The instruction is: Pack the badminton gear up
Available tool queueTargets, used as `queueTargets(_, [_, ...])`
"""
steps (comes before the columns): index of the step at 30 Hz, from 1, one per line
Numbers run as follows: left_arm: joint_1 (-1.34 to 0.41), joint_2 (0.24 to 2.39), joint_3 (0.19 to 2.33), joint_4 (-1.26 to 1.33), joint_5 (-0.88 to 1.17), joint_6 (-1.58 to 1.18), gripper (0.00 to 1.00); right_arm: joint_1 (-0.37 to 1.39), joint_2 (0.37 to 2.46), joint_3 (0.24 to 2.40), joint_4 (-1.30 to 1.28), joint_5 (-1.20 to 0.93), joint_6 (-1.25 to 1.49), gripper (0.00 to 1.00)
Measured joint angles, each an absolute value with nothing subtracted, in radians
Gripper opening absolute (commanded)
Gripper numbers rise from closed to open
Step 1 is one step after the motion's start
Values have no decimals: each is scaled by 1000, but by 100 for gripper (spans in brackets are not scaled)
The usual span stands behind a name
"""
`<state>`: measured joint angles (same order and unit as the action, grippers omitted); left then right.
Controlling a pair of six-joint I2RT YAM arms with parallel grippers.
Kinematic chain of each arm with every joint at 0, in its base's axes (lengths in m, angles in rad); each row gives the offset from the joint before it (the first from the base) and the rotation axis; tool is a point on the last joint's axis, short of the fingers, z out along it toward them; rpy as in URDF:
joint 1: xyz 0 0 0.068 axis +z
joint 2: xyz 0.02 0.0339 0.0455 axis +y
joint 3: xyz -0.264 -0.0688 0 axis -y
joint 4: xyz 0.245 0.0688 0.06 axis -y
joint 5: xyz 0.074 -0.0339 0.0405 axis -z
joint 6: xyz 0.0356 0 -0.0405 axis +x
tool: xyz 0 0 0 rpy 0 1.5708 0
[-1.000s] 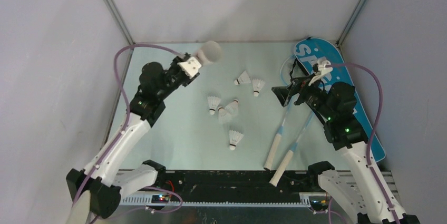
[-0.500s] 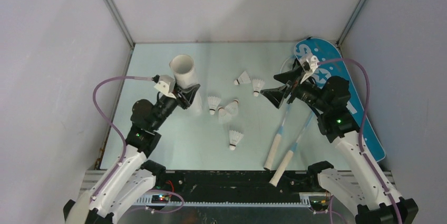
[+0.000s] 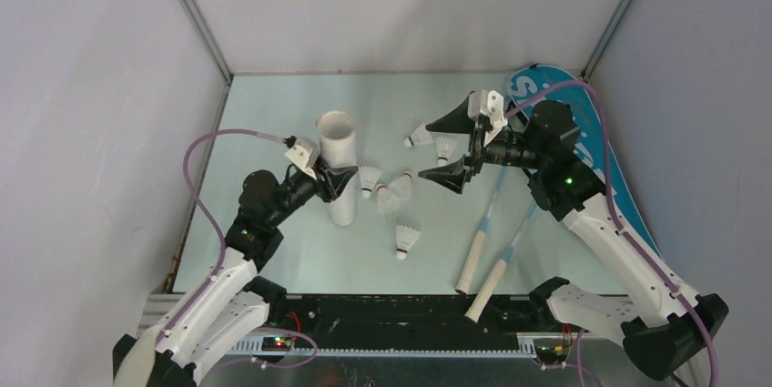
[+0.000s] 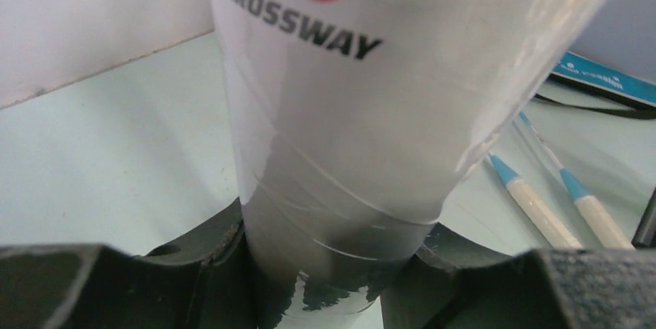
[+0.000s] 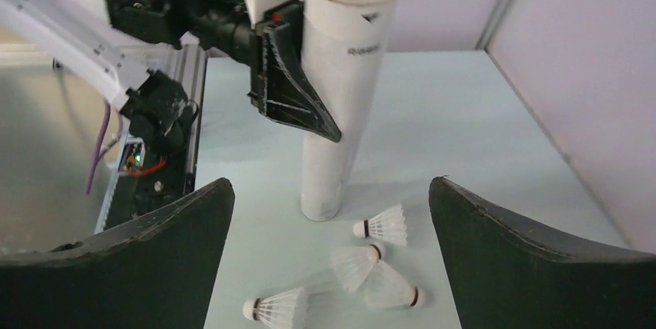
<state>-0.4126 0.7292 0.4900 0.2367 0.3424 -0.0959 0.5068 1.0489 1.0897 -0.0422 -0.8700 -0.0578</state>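
The long white tube (image 3: 339, 168) stands upright, open end up, its base on the table left of centre. My left gripper (image 3: 332, 183) holds it around the middle; the left wrist view shows the tube (image 4: 340, 112) filling the frame with the left gripper (image 4: 333, 267) clamped around it. My right gripper (image 3: 444, 148) hangs open over several white shuttlecocks (image 3: 398, 191), which also lie below the right gripper (image 5: 331, 190) in its own view, beside the tube (image 5: 340, 97). Two rackets (image 3: 482, 250) lie right of centre. The blue bag (image 3: 628, 214) lies along the right wall, partly hidden by the right arm.
Grey walls close in the table on the left, back and right. A black rail (image 3: 382, 314) with both arm bases runs along the near edge. One shuttlecock (image 3: 407, 239) lies alone toward the front.
The left arm swung the tube down from the back left and stood it upright nearer the centre. The right gripper moved left from over the bag to above the shuttlecocks, still open.
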Motion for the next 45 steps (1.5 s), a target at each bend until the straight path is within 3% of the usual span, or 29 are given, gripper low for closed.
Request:
queueTargets(8, [-431,760,488,266,434,-41,53,573,1145,1241,-112,-979,-262,100])
queueTargets(14, [-453,827,532,271,490,1,55,610,1280,1436,-280,-997,-372,88])
queueTargets(25, [-482,895,573,266,536,64,54,822,1423,1699,-649,-796,-602,80])
queueTargets(28, [-490,896,577,257,536,80,54,836,1442,1707,-685,-748,-637,70])
queueTargets(31, [-496,896,579,250,536,89,54,839,1453,1729,-696,-718,-652,45])
queueTargets(34, [-503,894,579,246,536,102,54,839,1455,1741,-703,-704,-661,29])
queueTargets(37, [-506,894,579,244,536,112,54,842,1455,1747,-709,-699,-671,2])
queueTargets(45, [-509,894,579,240,526,134,53,849,1445,1749,-724,-687,-663,0])
